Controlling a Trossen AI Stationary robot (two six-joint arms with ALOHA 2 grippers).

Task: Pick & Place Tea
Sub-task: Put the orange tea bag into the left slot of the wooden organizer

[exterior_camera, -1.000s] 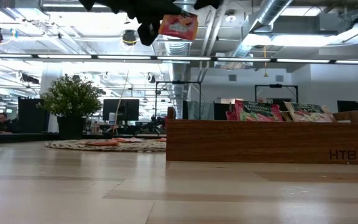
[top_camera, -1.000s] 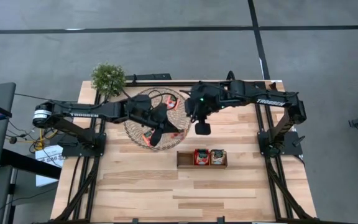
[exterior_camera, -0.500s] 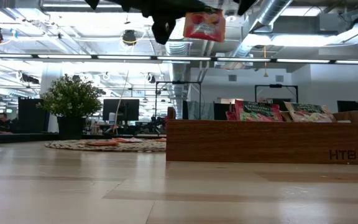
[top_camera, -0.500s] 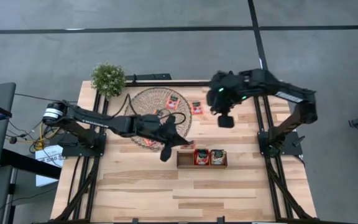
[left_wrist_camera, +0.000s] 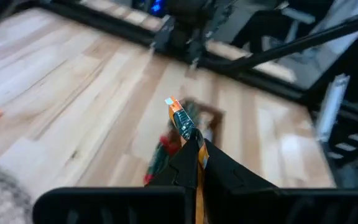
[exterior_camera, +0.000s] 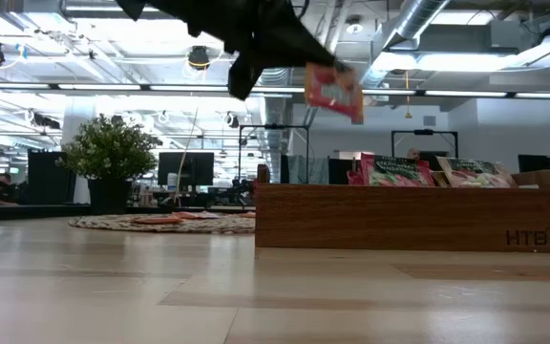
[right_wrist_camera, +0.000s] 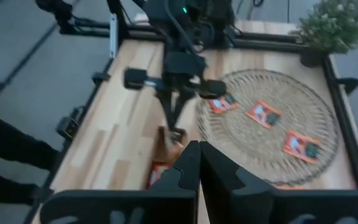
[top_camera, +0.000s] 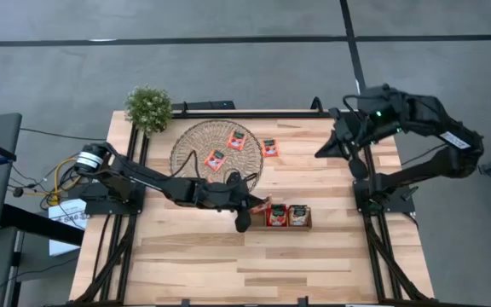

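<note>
I have the left gripper clamped on one red tea sachet, pinched edge-on between its fingers and hanging in the air just above the wooden tray's end nearest the woven mat. Two sachets already stand in the tray; that end compartment looks free, though the arm hides it from above. To place this one well, I judge I should centre the sachet over that free compartment, turn it upright so it slips between the tray walls, lower until its edge is inside the tray, and only then let go. Four more sachets lie on or just beside the mat. My right gripper is shut and empty, parked well away from the tray
</note>
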